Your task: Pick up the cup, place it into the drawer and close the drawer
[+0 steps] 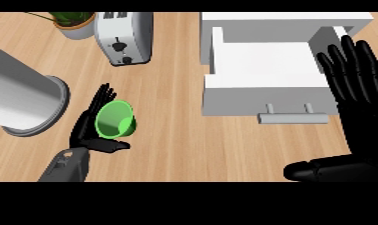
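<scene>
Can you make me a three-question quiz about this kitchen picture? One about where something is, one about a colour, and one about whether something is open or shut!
1. Where is the cup?
A. In the drawer
B. By the left hand
C. On the toaster

2. What colour is the cup?
A. Green
B. Red
C. Blue

3. How is the drawer?
A. Shut
B. Missing
C. Open

Answers:
1 B: the left hand cradles the cup with its fingers behind it.
2 A: it is bright green.
3 C: the drawer is pulled out, its inside showing, with nothing in it.
</scene>
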Tool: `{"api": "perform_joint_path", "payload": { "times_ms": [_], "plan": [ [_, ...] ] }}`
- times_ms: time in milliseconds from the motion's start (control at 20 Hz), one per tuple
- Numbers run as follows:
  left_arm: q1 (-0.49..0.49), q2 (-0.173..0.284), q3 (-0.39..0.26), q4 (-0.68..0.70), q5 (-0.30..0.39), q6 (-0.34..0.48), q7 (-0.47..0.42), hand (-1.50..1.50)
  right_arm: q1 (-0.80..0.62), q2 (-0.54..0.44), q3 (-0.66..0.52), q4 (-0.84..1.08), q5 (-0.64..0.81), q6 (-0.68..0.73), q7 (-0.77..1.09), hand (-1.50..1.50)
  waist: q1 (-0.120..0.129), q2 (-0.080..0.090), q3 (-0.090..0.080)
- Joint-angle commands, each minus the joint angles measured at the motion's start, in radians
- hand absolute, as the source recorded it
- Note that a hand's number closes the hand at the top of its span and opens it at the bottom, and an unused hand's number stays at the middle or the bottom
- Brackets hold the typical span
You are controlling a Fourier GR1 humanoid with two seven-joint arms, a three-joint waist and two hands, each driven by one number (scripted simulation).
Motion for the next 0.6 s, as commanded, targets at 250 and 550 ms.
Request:
{"api": "perform_joint_path", "payload": {
  "times_ms": [250,550],
  "plan": [
    [-0.066,-0.011,0.017,0.133,0.021,-0.095,-0.084,-1.5,-0.003,-0.011,-0.011,-0.041,-0.029,0.002,0.048,-1.5,-0.005,0.002,-0.001],
    [-0.06,-0.02,0.0,0.14,0.037,-0.228,-0.091,-1.5,0.02,-0.002,-0.009,0.024,-0.018,0.029,-0.04,-1.5,-0.009,0.005,-0.001]
  ]
}}
